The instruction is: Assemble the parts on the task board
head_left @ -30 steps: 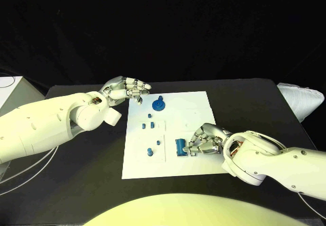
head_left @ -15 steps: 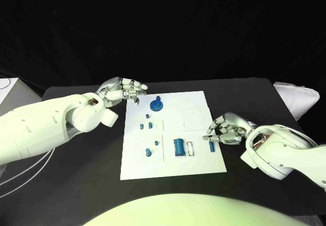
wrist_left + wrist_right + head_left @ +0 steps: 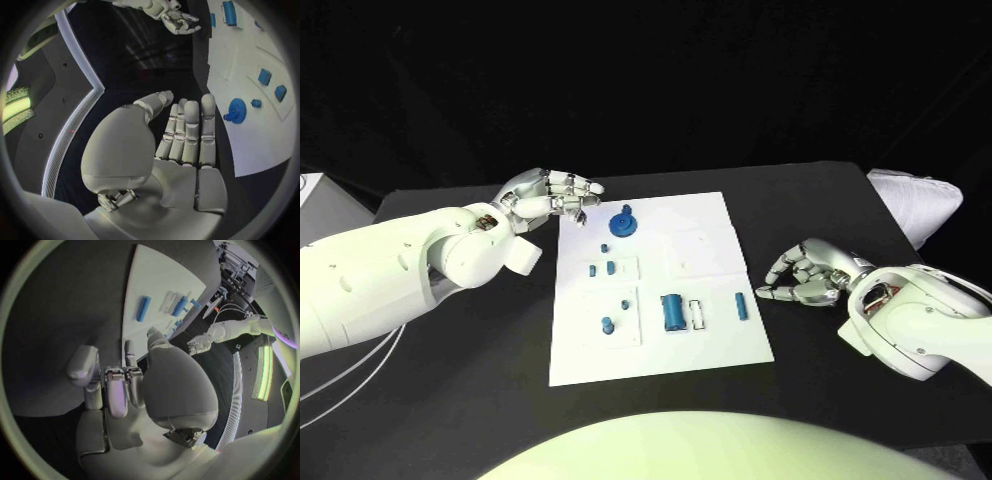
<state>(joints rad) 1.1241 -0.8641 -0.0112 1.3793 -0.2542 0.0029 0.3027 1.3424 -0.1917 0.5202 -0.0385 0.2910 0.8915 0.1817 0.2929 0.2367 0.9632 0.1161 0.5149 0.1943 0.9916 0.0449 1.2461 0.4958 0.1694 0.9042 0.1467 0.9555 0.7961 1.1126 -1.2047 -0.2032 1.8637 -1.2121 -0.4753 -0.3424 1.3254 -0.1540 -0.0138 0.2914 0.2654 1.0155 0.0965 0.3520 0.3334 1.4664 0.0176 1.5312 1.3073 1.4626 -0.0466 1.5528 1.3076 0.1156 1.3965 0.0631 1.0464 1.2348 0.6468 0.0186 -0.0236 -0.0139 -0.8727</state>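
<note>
A robotics lab: a black tabletop (image 3: 459, 400) against black drapes, with a white task board (image 3: 707, 215) laid out.

The head camera looks down on the task board (image 3: 661, 290), which both close wrist cameras also catch obliquely.

You see the task board (image 3: 250, 95) cut off by the circle's rim in the left wrist view, so the parts on its far side are lost to you. In the right wrist view the right hand (image 3: 134, 390) covers the near corner of the task board (image 3: 156, 285). The small parts (image 3: 613, 267) beside the round blue part (image 3: 625, 221) are a little round peg and rectangular blocks.
</note>
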